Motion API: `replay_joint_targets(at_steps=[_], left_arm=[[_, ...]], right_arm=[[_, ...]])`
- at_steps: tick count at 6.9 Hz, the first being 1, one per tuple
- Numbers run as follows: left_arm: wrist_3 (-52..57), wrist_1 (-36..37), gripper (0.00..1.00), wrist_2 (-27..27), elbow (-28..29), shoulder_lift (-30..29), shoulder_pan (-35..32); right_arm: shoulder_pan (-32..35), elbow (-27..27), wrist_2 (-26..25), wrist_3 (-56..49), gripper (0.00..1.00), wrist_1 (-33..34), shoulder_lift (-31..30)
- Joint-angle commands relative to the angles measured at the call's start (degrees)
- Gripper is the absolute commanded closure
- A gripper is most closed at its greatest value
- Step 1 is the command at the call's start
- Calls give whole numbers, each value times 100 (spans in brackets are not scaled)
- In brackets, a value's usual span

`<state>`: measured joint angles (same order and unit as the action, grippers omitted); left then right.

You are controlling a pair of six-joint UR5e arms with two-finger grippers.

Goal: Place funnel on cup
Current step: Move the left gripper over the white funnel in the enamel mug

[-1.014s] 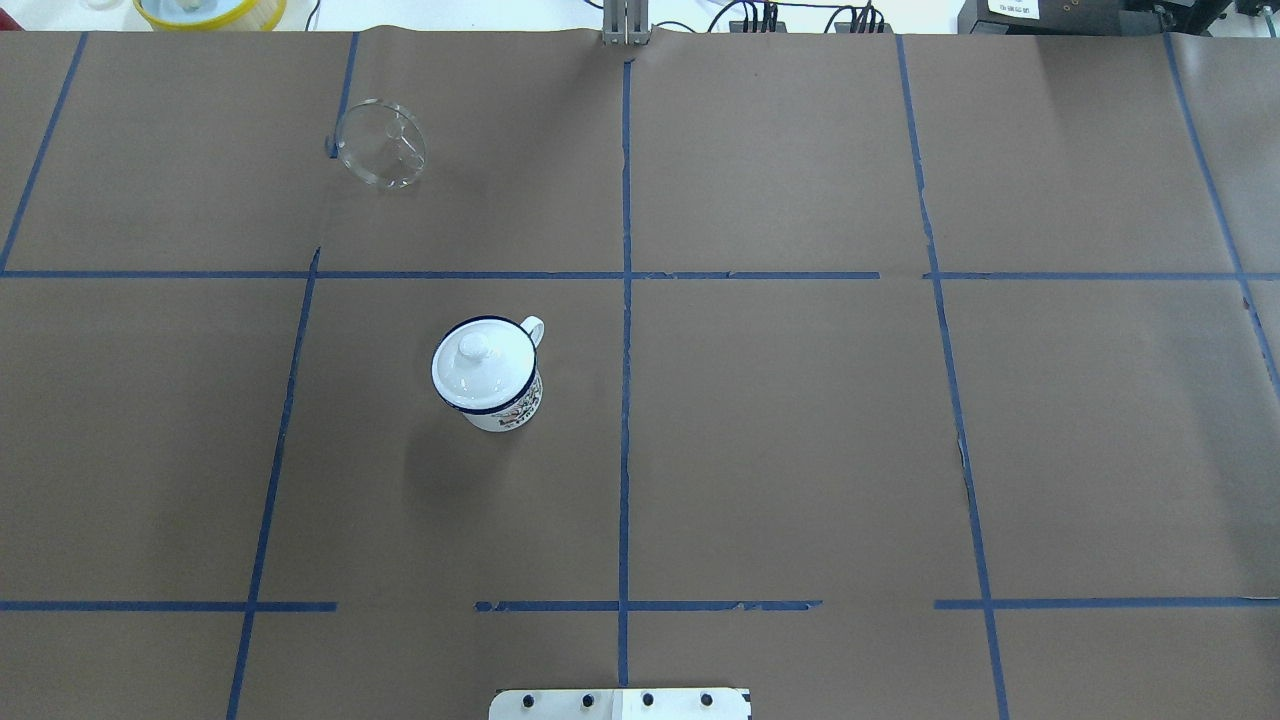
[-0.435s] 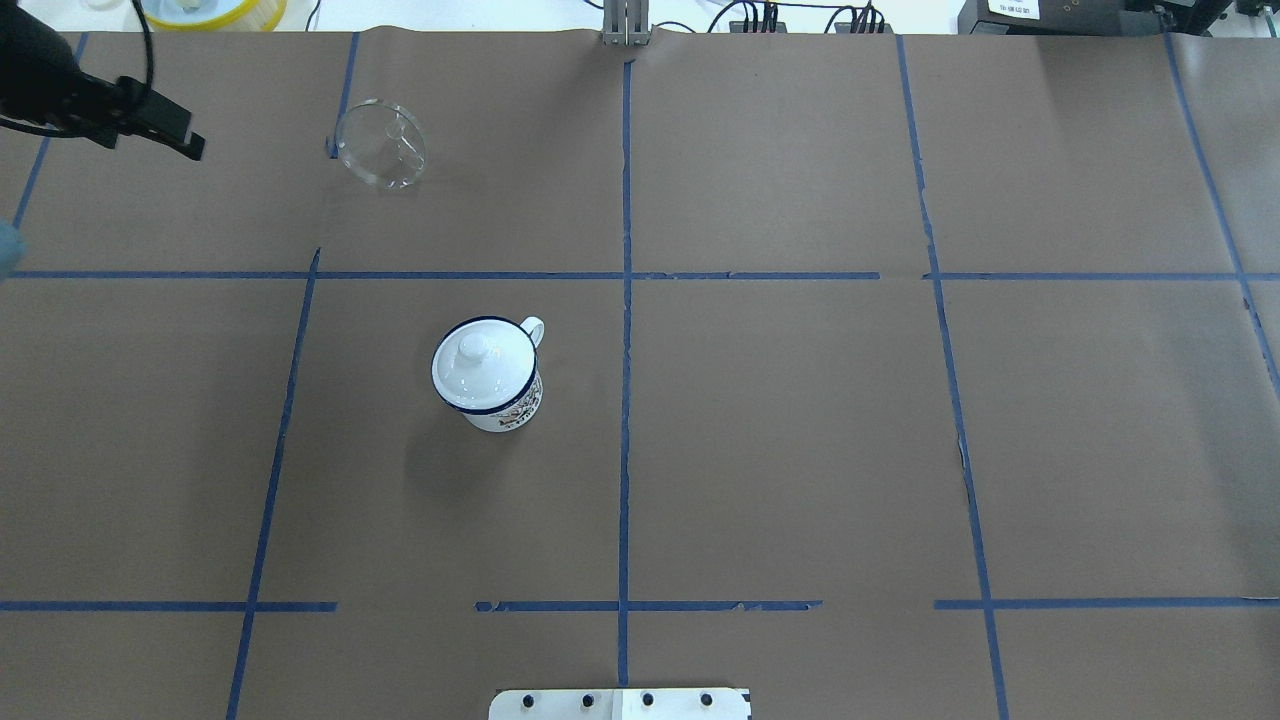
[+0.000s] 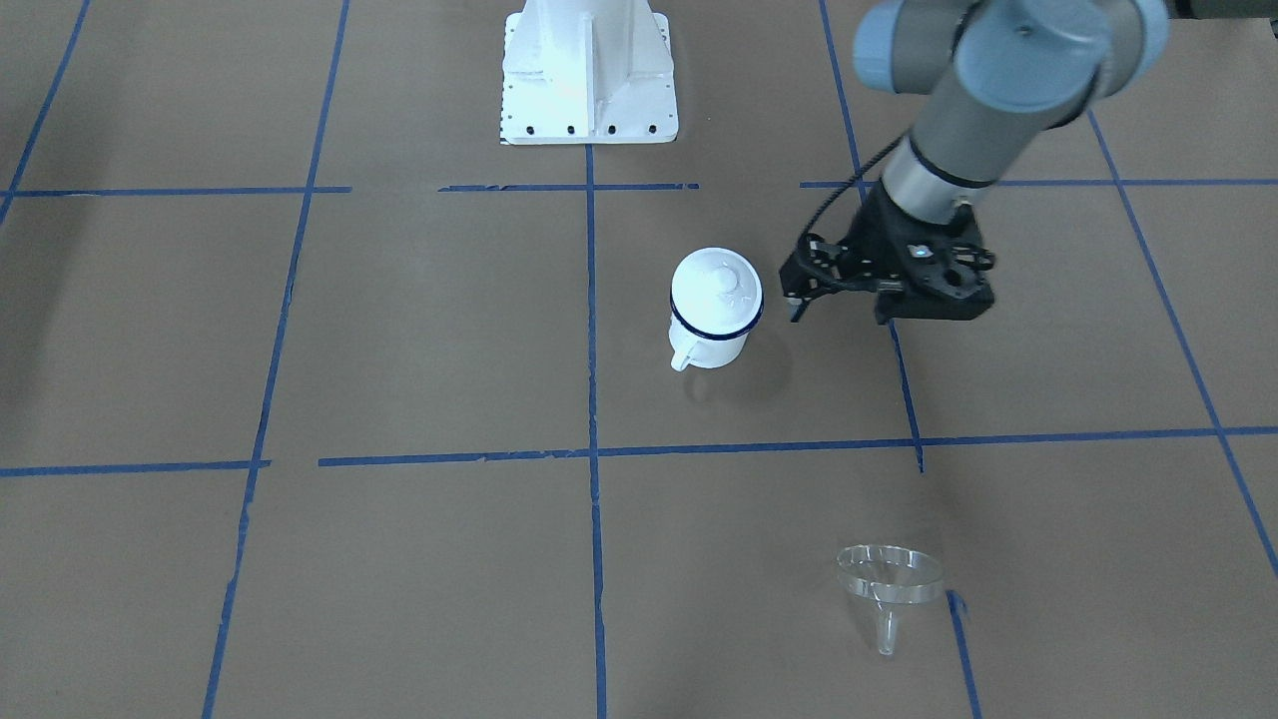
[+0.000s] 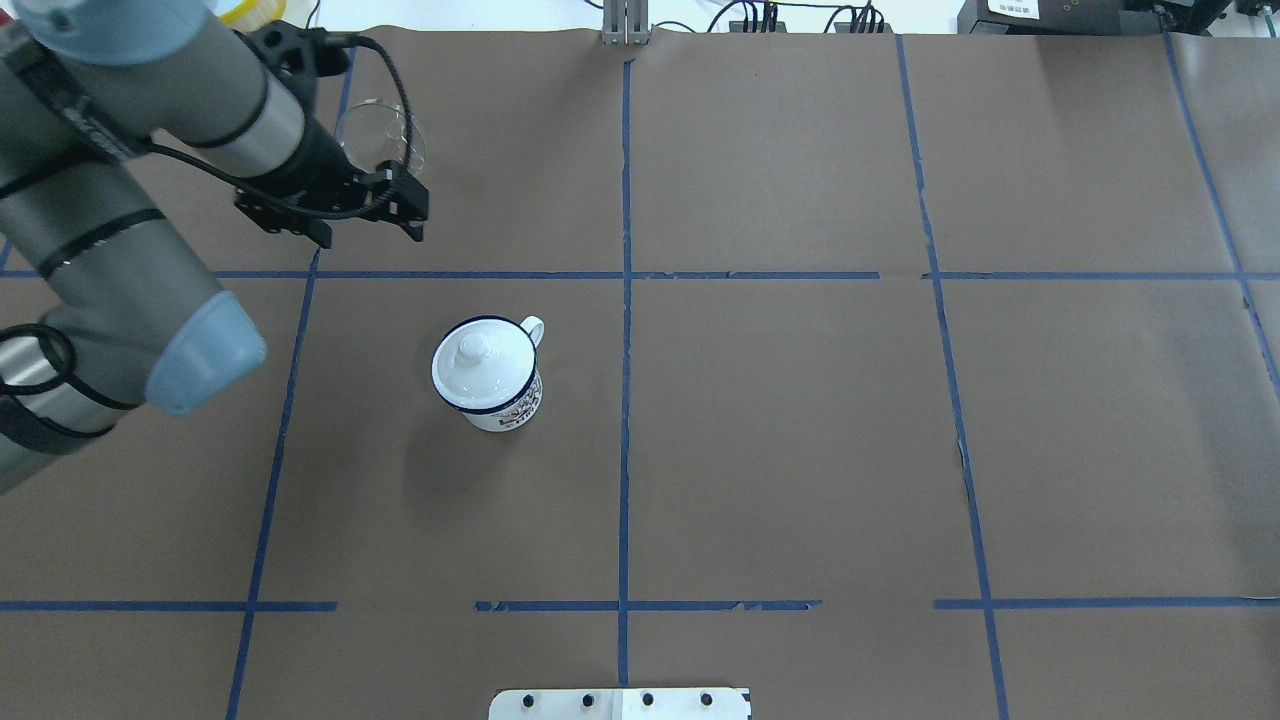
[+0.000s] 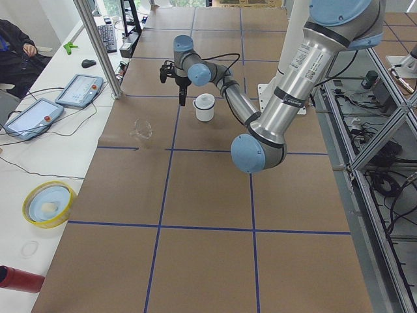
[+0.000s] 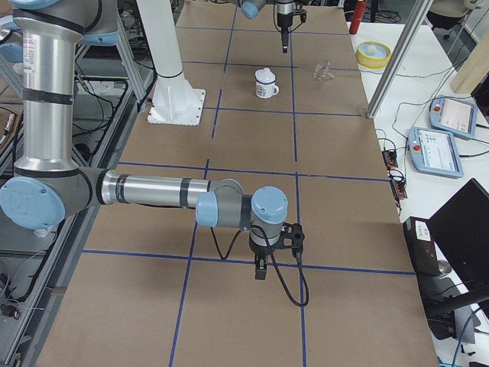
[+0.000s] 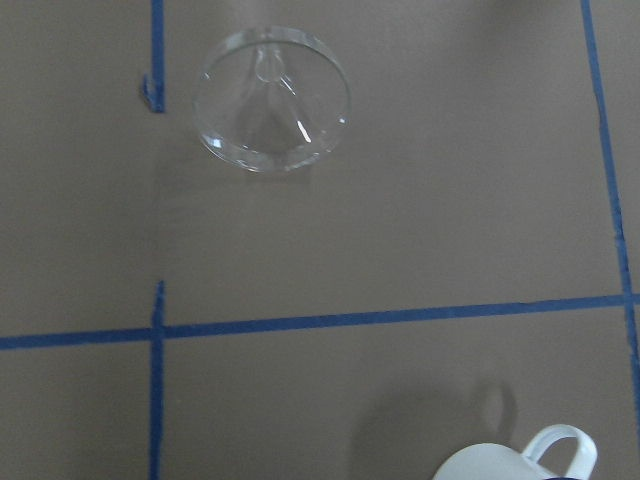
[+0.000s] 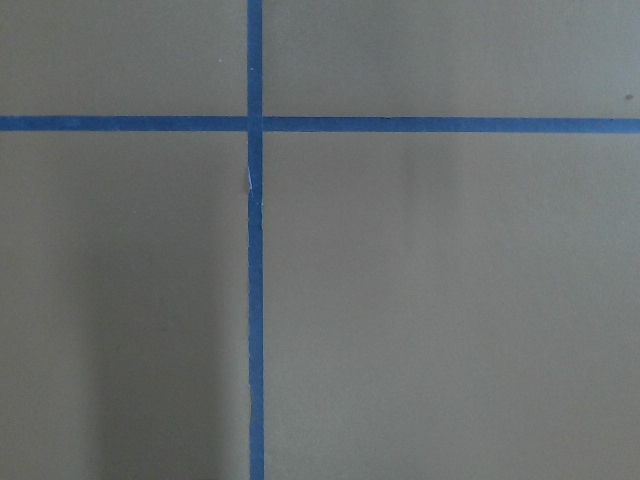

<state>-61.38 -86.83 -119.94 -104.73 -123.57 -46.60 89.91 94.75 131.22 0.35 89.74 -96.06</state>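
The clear funnel (image 4: 388,128) lies tilted on the paper at the far left, partly behind my left wrist; it also shows in the front view (image 3: 889,581) and the left wrist view (image 7: 270,100). The white cup (image 4: 503,405) with a dark blue rim stands near the middle, and a white lid with a knob (image 4: 479,364) sits on it. My left gripper (image 4: 335,212) hangs above the paper between funnel and cup, empty, fingers open. My right gripper (image 6: 262,267) shows only in the right side view, low over the paper far from both; its fingers are open.
Brown paper with blue tape lines (image 4: 625,275) covers the table. The white robot base plate (image 3: 587,70) stands at the near edge. A yellow dish (image 5: 47,203), tablets and cables lie past the far edge. The left arm's elbow (image 4: 200,350) hangs over the left side.
My left arm has swung in from the left edge toward the right and now hangs just in front of the funnel. The funnel and the cup have not moved.
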Motion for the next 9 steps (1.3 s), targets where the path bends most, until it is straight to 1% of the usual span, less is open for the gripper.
replay_joint_targets(at_steps=[1, 3, 5, 6, 9], left_arm=[[-873, 227, 0, 653, 41, -290, 807], [-990, 227, 1, 727, 76, -308, 908], [-990, 236, 6, 823, 120, -299, 916], [-990, 236, 6, 928, 155, -299, 960], [-990, 236, 6, 920, 164, -299, 1030]], right_arm=[[0, 0, 0, 0, 0, 0, 0], [0, 0, 0, 0, 0, 0, 0], [0, 0, 0, 0, 0, 0, 0], [0, 0, 0, 0, 0, 0, 0], [0, 0, 0, 0, 0, 0, 0]])
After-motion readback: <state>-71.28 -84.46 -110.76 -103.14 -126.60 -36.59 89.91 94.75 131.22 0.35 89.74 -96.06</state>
